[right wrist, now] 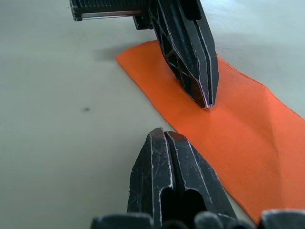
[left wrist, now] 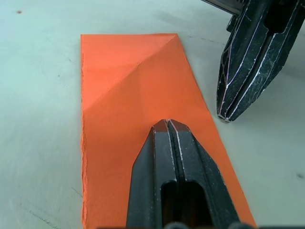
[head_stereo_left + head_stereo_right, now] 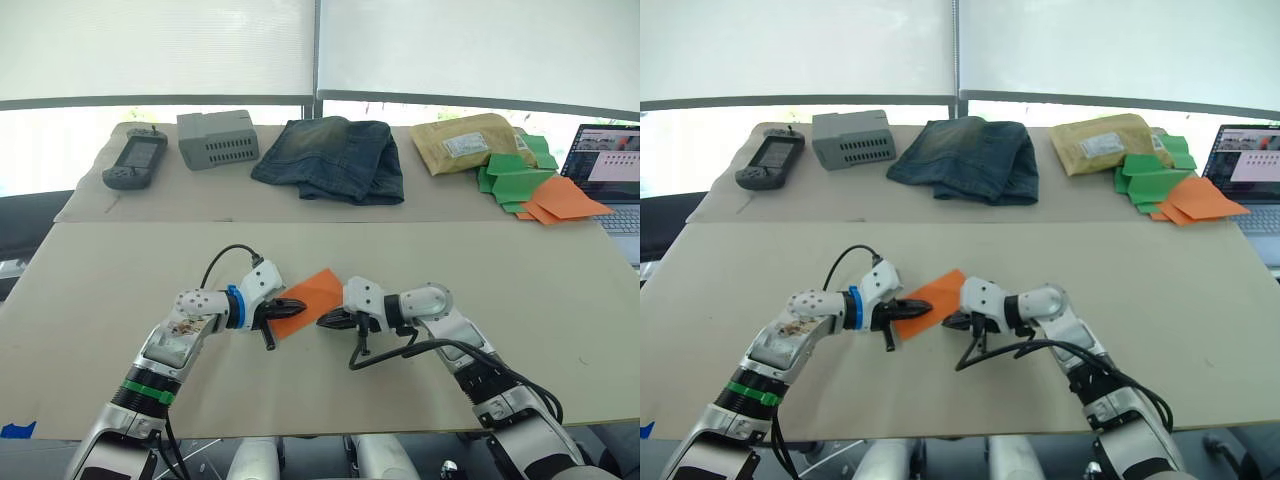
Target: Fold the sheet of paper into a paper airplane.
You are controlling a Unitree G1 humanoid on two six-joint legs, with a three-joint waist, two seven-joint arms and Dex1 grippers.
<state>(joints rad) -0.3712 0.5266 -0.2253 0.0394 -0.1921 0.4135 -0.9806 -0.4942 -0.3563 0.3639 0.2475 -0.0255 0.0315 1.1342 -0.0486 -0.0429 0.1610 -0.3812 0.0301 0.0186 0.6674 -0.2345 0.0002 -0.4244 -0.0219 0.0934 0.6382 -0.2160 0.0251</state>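
The sheet of paper (image 3: pixel 312 296) lies flat on the table as a long orange strip, with one end corner folded down into a diagonal crease (image 2: pixel 128 78). My left gripper (image 3: pixel 292 303) is shut and its tip rests on top of the strip (image 2: pixel 167 122). My right gripper (image 3: pixel 322 321) is also shut. Its tip (image 1: pixel 163 131) sits on the bare table just beside the strip's long edge, a short way from the left gripper's fingertips (image 1: pixel 206 98). Nothing is held between either pair of fingers.
Along the far side of the table lie a handheld controller (image 3: pixel 135 158), a grey box (image 3: pixel 217 138), folded jeans (image 3: pixel 335 155), a padded envelope (image 3: pixel 465 142) and a pile of green and orange papers (image 3: pixel 530 185). A laptop (image 3: pixel 612 170) sits at the far right.
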